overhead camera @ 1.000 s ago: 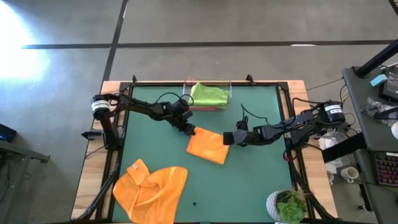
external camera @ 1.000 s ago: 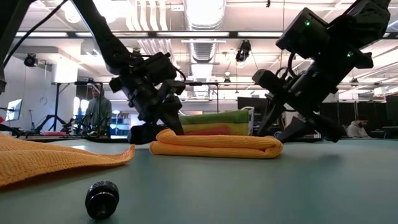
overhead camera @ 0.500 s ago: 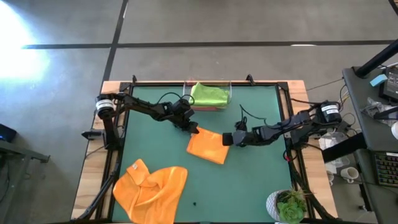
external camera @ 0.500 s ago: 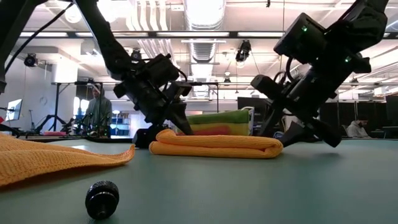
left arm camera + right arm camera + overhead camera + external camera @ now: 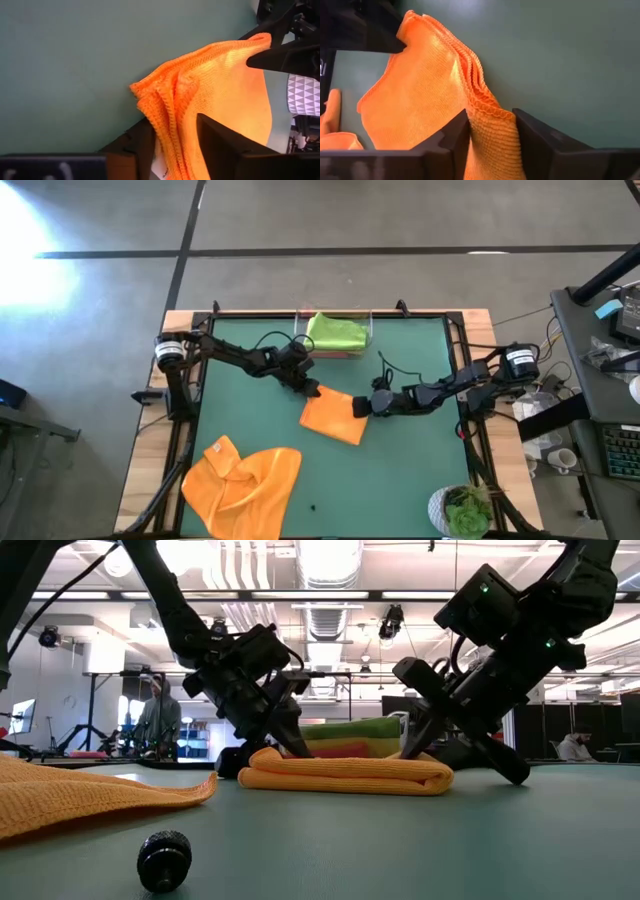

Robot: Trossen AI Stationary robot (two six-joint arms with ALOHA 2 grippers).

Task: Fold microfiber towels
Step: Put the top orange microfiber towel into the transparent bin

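A folded orange towel (image 5: 332, 418) lies flat on the green table, several layers thick. My left gripper (image 5: 311, 389) is closing on its far left corner. My right gripper (image 5: 361, 407) is closing on its far right corner. A second orange towel (image 5: 243, 478) lies crumpled near the front left. A green towel (image 5: 337, 331) lies folded on top in the clear tray (image 5: 362, 350) at the far edge, with a pink layer under it in the low view (image 5: 340, 749). My left gripper is about to pinch the folded towel's far left corner (image 5: 167, 107) between its two fingers, several layers at once. It comes slanting down from the table's left. The towel lies flat on the table (image 5: 345, 774). My right gripper is about to pinch the folded towel's far right corner (image 5: 487, 107) between its two fingers, several stacked layer edges at once. It comes slanting down from the table's right. The towel rests flat on the table.
A small black knob (image 5: 164, 860) lies near the front edge. A potted plant (image 5: 463, 512) stands at the front right corner. People and equipment show in the room beyond the table.
My right gripper has moved toward the table's left, onto the folded towel's far right corner. My left gripper has edged a little toward the towel's far left corner. The towel has stayed flat in place.
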